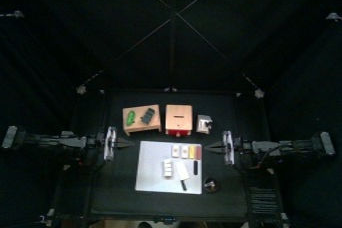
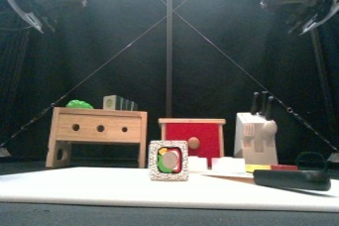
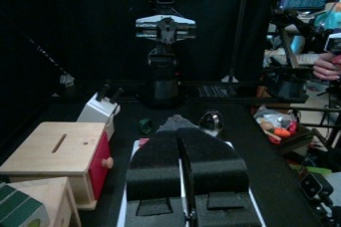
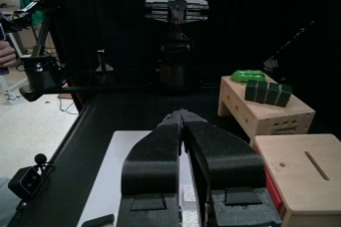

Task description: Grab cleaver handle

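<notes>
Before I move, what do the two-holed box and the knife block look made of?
The two-holed box looks like pale unfinished wood: matte tan faces, though grain is too faint to confirm. The knife block looks white, plastic or painted; black handles stick out of its top.

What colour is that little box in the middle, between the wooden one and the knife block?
Red, with a pale wooden top: the red box shows best in the front view.

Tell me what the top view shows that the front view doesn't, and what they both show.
Only the top view shows the whole white sheet. Only the front view shows the cleaver close up, lying flat on the sheet, and the small picture frame. Both show the wooden box, red box and knife block.
</notes>
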`<action>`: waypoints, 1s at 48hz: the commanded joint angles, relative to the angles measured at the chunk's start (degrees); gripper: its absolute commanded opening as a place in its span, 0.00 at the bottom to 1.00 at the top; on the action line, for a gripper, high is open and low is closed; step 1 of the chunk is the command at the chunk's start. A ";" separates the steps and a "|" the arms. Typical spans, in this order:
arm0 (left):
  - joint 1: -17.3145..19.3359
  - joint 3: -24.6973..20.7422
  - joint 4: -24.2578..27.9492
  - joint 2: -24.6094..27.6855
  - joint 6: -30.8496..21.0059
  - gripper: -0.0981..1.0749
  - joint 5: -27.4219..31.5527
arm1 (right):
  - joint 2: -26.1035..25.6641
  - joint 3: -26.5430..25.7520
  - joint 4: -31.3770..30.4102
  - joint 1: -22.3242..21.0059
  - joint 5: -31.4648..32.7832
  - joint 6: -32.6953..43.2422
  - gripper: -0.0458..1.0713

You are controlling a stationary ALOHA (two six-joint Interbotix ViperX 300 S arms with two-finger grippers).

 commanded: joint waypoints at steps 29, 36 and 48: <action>-2.46 -0.09 -3.52 8.79 -0.09 0.07 -8.35 | 17.05 -11.87 2.29 1.32 18.19 17.58 0.05; -2.46 -0.53 -3.60 9.93 -0.09 0.07 -9.14 | 17.14 -12.04 2.20 2.46 21.27 25.49 0.05; -2.46 -0.88 -3.69 11.43 -0.09 0.07 -9.58 | 17.49 -12.66 1.76 2.99 24.35 36.83 0.11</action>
